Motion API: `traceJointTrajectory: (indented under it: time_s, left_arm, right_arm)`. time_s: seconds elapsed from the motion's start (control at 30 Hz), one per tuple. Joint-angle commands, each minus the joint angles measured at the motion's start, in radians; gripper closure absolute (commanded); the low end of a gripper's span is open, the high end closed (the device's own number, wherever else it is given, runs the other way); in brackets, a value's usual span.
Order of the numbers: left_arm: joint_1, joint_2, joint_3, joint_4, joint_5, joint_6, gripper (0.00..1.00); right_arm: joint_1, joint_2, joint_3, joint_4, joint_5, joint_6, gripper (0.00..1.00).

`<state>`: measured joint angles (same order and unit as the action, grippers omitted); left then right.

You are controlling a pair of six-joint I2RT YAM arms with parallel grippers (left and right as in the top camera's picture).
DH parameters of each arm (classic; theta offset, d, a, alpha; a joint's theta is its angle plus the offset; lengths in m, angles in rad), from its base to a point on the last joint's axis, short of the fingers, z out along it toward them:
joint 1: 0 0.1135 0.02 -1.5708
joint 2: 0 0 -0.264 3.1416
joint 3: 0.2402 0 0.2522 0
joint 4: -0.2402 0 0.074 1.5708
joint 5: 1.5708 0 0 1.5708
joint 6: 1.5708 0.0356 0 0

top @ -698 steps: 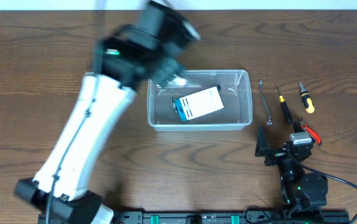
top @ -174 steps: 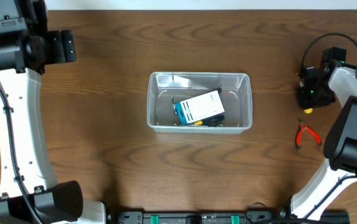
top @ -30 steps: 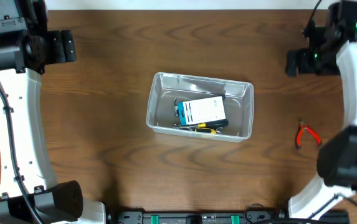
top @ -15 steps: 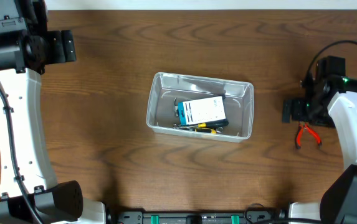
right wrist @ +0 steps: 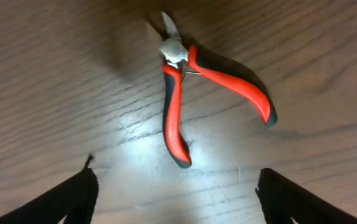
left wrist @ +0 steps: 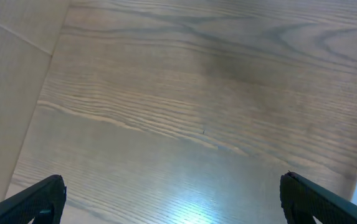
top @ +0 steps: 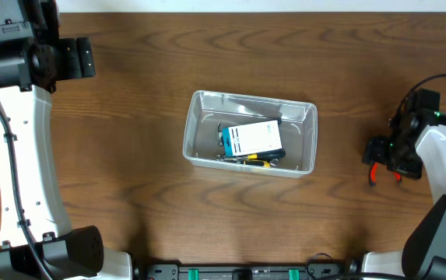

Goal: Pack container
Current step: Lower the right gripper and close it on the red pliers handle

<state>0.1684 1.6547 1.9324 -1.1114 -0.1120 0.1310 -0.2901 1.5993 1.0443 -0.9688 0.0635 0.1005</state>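
Note:
The clear plastic container (top: 308, 117) sits mid-table and holds a blue-and-white box (top: 251, 139) and small tools, one with a yellow handle (top: 254, 159). Red-handled pliers (right wrist: 181, 93) lie on the wood at the right; in the overhead view (top: 374, 173) my right arm mostly covers them. My right gripper (right wrist: 178, 193) is open and empty, hovering just above the pliers, handles toward the fingers. My left gripper (left wrist: 172, 199) is open and empty over bare wood at the far left back.
The left arm (top: 20, 140) runs along the table's left side. The table's back edge (top: 223, 9) and a pale wall strip lie close to the left gripper. The right arm (top: 437, 155) stands at the right edge.
My right gripper has come from the back right corner forward and down to just over the red pliers. The left arm has moved from the container to the table's left side.

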Motion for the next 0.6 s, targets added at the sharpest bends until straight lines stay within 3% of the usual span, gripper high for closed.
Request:
traceJointTrajectory:
  time_s: [0.0, 0.57]
  left_arm:
    - [0.005, -0.008, 0.011, -0.002, -0.005, -0.006, 0.02]
    - [0.005, -0.008, 0.011, -0.002, -0.005, -0.006, 0.02]
  right_arm:
    - [-0.008, 0.007, -0.021, 0.022, -0.010, 0.019, 0.19]
    - [-0.008, 0.158, -0.026, 0.079, -0.049, -0.028, 0.19]
